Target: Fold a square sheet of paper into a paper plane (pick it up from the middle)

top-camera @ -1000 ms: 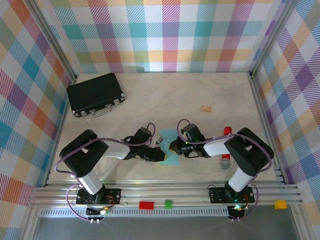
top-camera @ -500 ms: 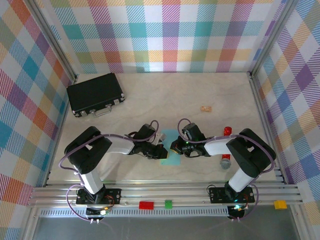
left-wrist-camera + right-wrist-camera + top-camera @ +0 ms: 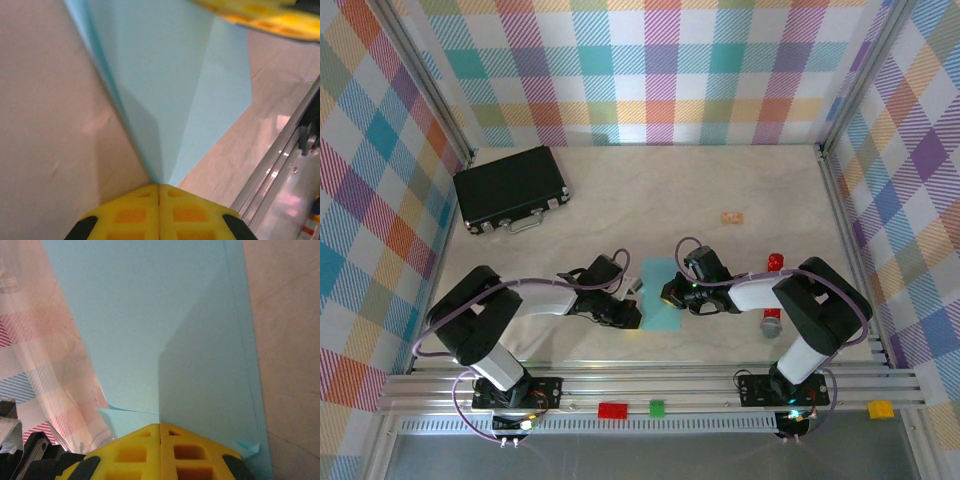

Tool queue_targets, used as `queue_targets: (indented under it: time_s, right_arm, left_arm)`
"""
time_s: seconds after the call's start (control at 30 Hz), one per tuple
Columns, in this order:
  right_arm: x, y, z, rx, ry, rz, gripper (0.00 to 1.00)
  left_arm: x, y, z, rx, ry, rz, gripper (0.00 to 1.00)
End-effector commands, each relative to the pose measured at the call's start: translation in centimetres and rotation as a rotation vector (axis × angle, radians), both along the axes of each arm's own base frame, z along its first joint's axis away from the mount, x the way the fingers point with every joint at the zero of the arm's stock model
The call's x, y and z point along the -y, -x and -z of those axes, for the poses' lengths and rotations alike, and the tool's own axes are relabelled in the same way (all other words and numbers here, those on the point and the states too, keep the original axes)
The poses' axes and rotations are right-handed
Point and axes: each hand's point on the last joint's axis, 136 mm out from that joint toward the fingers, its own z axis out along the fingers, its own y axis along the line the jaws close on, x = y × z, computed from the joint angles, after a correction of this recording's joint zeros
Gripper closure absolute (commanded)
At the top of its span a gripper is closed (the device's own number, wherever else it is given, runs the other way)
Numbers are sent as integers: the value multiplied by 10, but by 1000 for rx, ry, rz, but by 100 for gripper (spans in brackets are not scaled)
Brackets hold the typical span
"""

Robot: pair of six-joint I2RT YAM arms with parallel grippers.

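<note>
Down on the pale table [image 3: 740,180], between the 2 arms and near the front edge, lies the light blue paper [image 3: 659,316], partly folded, with creases across it. The left gripper [image 3: 159,187] has its 2 yellow fingers [image 3: 131,216] pressed together with no gap, pinching a raised ridge of the paper that narrows to a point at their tips. The right gripper [image 3: 160,426] is likewise tight together, clamped on the paper where a fold line runs into it. From above, the 2 grippers meet the paper from opposite sides. A black case [image 3: 512,187], a tan scrap [image 3: 732,216] and a red tube with a clear grey end lie apart from it.
</note>
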Motion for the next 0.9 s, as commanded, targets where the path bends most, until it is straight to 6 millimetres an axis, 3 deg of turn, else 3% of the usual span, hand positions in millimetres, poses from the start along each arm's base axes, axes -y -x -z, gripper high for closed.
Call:
queue_targets:
  time_s: [0.0,0.2,0.4,0.5,0.63,0.73,0.87]
  right_arm:
    - [32,19,36,-106,167,36,97]
    - [32,20,36,-111,170,34,97]
    - [33,19,35,-107,178,30,97]
    - [35,19,37,-111,187,36,97]
    - [36,20,38,-111,191,36,97]
    - [39,20,39,-109,206,37,97]
    - [38,20,40,-112,207,36,97]
  left_arm:
    - [-11,4,-10,39,-58,18,93]
    - [15,-16,-49,82,72,-9,93]
    - [42,-20,-43,25,118,30,93]
    - [36,-17,-18,-5,53,33,93]
    - [16,4,14,-59,-53,67,93]
    - [-3,20,26,-83,-112,68,93]
    - [-14,32,24,-85,-112,59,93]
